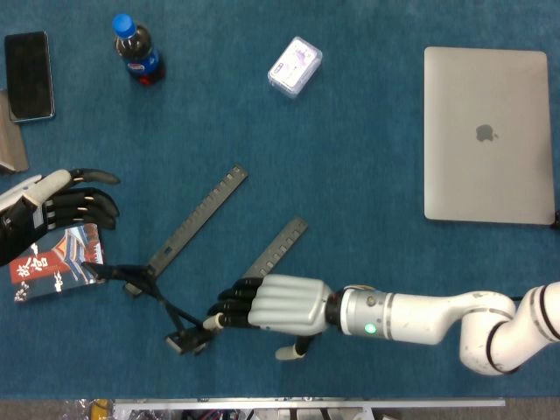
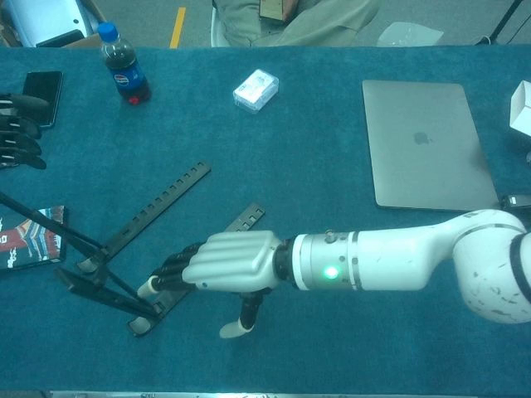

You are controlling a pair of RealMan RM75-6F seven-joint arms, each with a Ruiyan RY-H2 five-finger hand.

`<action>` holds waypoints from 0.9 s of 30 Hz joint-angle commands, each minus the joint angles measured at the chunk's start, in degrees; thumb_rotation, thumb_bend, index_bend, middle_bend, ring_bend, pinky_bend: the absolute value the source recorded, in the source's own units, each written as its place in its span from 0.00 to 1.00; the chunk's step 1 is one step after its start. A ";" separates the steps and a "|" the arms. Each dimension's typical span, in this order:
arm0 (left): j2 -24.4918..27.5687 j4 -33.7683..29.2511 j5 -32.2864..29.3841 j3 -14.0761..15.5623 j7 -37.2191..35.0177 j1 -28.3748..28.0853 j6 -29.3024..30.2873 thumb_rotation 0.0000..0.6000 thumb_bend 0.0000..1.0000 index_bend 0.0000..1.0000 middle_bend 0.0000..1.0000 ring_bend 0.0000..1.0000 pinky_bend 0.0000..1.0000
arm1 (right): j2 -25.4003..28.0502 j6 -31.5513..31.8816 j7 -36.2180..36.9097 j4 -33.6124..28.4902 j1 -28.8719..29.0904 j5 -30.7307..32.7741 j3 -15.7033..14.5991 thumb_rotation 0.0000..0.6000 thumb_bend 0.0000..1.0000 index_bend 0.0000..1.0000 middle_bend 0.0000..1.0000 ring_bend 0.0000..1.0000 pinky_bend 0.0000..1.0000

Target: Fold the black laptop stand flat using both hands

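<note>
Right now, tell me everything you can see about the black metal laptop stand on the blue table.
The black metal laptop stand lies unfolded on the blue table: two long notched arms fan out toward the far side, joined near the front by thin crossed bars and small padded feet. In the chest view one bar rises off the cloth. The right hand rests its fingers on the nearer arm; the left hand hovers apart.

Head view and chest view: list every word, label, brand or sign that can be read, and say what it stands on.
Apple logo, no words: on the lid of the closed laptop.
Blue label on the cola bottle: a Pepsi-style mark, lettering too small to read.
Large white characters on the red and blue booklet: too blurred to read.
Print on the small clear box: too small to read.
Black laptop stand, phone: no text visible.
</note>
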 commanded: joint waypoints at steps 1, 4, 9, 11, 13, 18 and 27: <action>-0.10 -0.31 0.04 -0.17 0.12 -0.06 0.01 0.33 0.25 0.23 0.40 0.35 0.30 | 2.03 2.01 -0.15 -1.02 -1.14 0.37 -0.04 1.00 0.24 0.00 0.08 0.00 0.10; -0.05 -1.10 -0.95 -0.76 1.61 0.17 -0.19 0.33 0.25 0.23 0.38 0.33 0.30 | 4.14 4.13 0.23 -2.08 -2.16 0.50 0.20 1.00 0.24 0.00 0.08 0.00 0.10; 0.75 -2.69 -3.05 -1.82 5.80 0.52 -1.56 0.35 0.25 0.22 0.30 0.22 0.30 | 9.03 8.00 0.92 -3.87 -4.14 0.50 0.48 1.00 0.24 0.00 0.08 0.00 0.10; 1.05 -2.79 -3.25 -1.90 7.24 0.81 -1.97 0.36 0.25 0.22 0.30 0.22 0.30 | 11.27 9.32 1.13 -4.44 -5.01 0.62 0.41 1.00 0.24 0.00 0.08 0.00 0.10; 1.14 -2.43 -3.28 -1.87 8.37 1.17 -2.25 0.37 0.25 0.22 0.30 0.22 0.30 | 13.14 10.36 1.31 -4.94 -5.76 0.76 0.32 1.00 0.24 0.00 0.08 0.00 0.10; 1.09 -0.77 -2.67 -1.57 11.60 2.38 -2.63 0.40 0.25 0.23 0.33 0.25 0.30 | 17.82 13.68 1.96 -6.41 -8.01 1.01 0.44 1.00 0.24 0.00 0.07 0.00 0.10; 1.43 0.98 -5.14 -1.97 18.17 5.11 -3.96 0.40 0.25 0.32 0.42 0.33 0.32 | 24.67 17.15 3.26 -7.32 -11.37 1.00 0.00 1.00 0.24 0.00 0.08 0.00 0.10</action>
